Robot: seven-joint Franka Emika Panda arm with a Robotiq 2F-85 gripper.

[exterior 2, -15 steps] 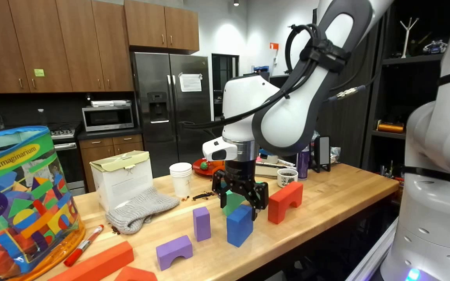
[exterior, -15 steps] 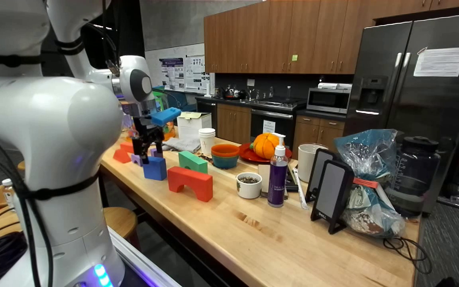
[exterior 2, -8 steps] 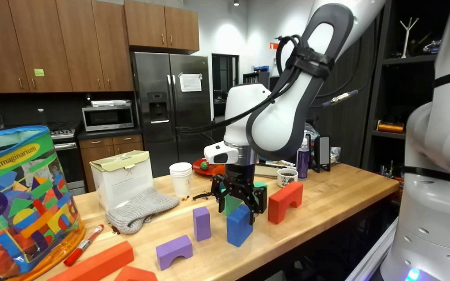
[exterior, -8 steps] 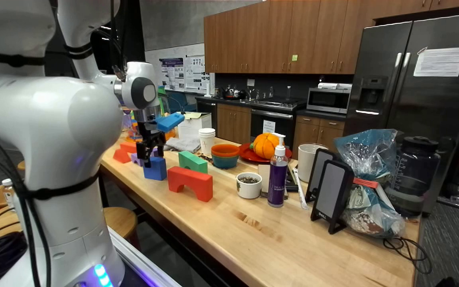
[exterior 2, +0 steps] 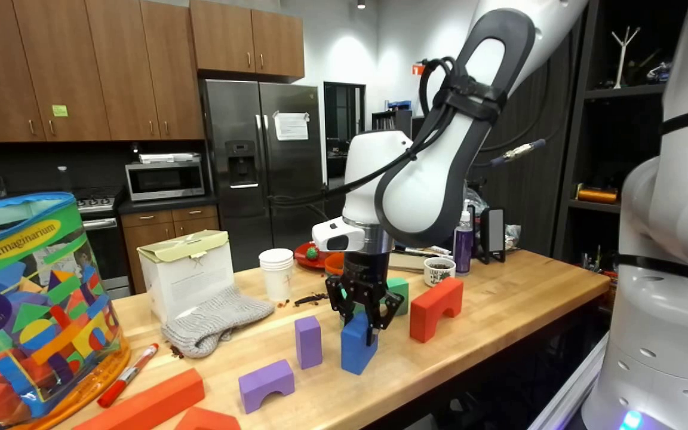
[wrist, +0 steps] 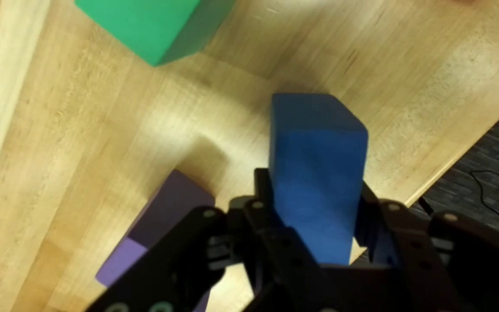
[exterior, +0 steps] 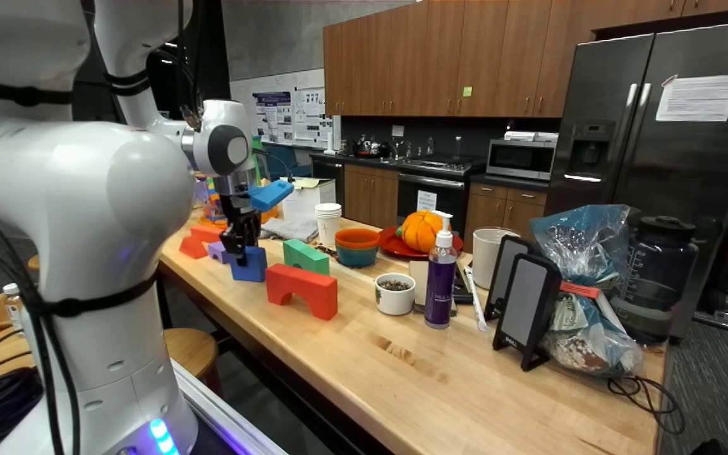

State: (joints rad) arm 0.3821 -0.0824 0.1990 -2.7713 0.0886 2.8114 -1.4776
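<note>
Matt smooth blue blk (wrist: 319, 182), semi-gloss wood tbl (exterior 2: 511, 295), rough grey knit cloth (exterior 2: 218, 319)

In an exterior view the block bag (exterior 2: 33, 298) stands left on the table (exterior 2: 517, 298), a marker (exterior 2: 129, 375) just right of it. Farther off stands a box (exterior 2: 189, 278), with a cloth (exterior 2: 218, 319) at its near side and stacked cups (exterior 2: 277, 278) to its right. Nearer me, a long block (exterior 2: 147, 400) lies left of an arch block (exterior 2: 263, 377). Rightward come an upright block (exterior 2: 308, 343), the held block (exterior 2: 355, 352) in the gripper (exterior 2: 360, 326), a further block (exterior 2: 400, 292) behind it, then a second arch block (exterior 2: 430, 307). Beyond stand, left to right, a mug (exterior 2: 439, 273), bottle (exterior 2: 463, 246) and speaker (exterior 2: 492, 236).
</note>
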